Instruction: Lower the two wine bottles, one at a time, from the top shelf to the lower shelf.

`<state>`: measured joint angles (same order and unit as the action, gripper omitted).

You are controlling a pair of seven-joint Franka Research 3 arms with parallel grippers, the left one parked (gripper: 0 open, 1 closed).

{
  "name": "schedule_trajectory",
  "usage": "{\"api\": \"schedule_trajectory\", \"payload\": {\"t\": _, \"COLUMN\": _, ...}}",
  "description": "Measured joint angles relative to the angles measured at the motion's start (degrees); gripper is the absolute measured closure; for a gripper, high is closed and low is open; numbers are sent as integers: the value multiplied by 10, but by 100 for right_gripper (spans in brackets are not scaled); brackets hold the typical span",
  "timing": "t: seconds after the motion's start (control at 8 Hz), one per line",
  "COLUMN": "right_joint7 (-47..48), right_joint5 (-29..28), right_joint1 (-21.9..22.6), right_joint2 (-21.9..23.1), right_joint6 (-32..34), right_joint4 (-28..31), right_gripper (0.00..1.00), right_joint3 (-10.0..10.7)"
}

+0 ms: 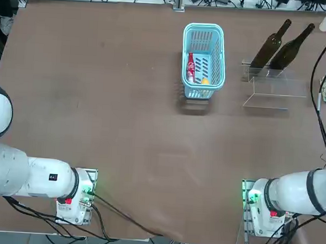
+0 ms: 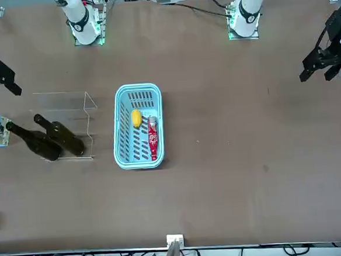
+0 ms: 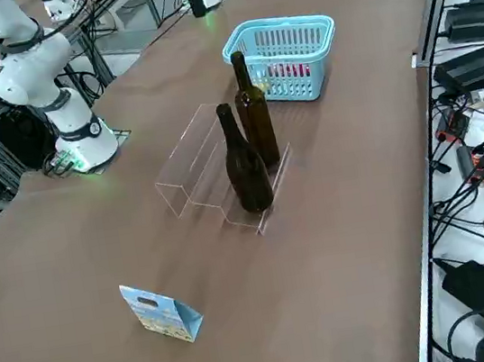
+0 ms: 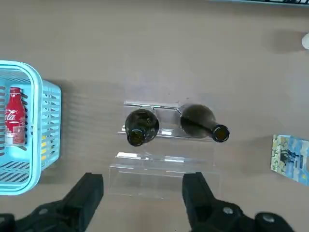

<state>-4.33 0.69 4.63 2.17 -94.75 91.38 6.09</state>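
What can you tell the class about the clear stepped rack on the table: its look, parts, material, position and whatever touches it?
The transparent acrylic stepped rack looks like thin clear plastic bent into two tiers, visible mostly by its faint edges. It sits flat on the brown table, beside the light-blue plastic basket without touching it. Two tall dark glass wine bottles stand upright side by side on its top shelf; the lower shelf holds nothing.

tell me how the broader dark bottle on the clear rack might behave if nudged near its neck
The broader bottle is tall over a small base, so it probably tips easily. It looks like smooth glass: likely rigid, slippery, breakable. The slimmer bottle stands close beside it and could be knocked.
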Motion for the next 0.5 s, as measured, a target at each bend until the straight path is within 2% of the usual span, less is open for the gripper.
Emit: {"api": "schedule_trajectory", "payload": {"t": 0.5, "right_joint7": 0, "right_joint5": -12, "right_joint1": 0, "right_joint2": -6, "right_joint6": -18, "right_joint4": 13, "right_gripper": 0, "right_joint3": 2}}
